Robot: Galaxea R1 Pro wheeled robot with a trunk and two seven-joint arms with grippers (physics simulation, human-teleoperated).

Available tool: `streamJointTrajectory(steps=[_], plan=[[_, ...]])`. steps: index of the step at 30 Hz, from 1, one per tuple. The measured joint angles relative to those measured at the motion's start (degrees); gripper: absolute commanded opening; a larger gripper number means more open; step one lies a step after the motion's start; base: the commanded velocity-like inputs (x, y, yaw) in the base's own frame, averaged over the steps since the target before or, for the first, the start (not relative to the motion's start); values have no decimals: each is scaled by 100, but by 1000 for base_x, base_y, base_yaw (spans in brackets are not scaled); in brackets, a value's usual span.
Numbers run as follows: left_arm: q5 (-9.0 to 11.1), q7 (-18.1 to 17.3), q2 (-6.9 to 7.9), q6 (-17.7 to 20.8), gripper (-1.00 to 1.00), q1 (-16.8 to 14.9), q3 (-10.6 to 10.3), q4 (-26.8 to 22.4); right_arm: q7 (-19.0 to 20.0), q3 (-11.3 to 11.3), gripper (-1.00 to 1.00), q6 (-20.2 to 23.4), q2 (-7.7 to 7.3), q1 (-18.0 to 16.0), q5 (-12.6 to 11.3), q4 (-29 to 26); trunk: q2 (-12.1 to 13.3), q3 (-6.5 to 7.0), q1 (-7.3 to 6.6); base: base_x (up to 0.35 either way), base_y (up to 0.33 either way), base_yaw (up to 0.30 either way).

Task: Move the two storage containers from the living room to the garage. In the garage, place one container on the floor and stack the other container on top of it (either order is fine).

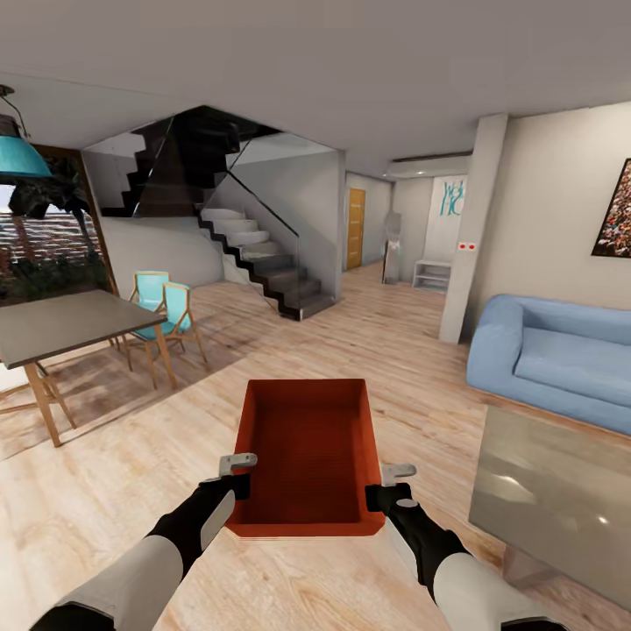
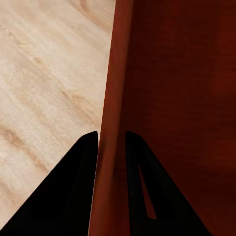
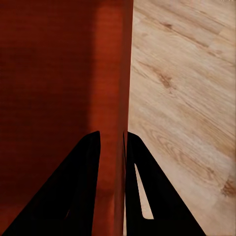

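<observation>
No text, label, number or sign is legible anywhere.

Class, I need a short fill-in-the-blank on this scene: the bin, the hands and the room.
1. The orange-red bin is gripped by ____ hands.
2. The left hand pinches the bin's ____ between its fingers.
3. Below the bin lies a light ____ floor.
4. The sofa at the right is ____.

Missing words: two; wall; wood; blue

Matt wood-grained container (image 1: 308, 451); glossy wood-plank floor (image 1: 114, 491)
</observation>
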Motion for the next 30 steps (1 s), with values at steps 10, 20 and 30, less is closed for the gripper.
streamJointTrajectory(steps=[10, 20, 30], plan=[[-1, -1, 0, -1, -100, 0, 2, -1, -4, 6, -100, 0, 0, -2, -4, 1, 0, 0, 0, 319, 0, 0], [16, 3, 6, -1, -100, -1, -6, 1, -11, 6, -100, 4, 7, -2, -5, 0, 0, 0, 0, 320, 0, 0], [10, 1, 6, -1, -100, 0, -1, 0, -12, 4, -100, 0, 7, -1, -4, 1, 0, 0, 0, 319, 0, 0]])
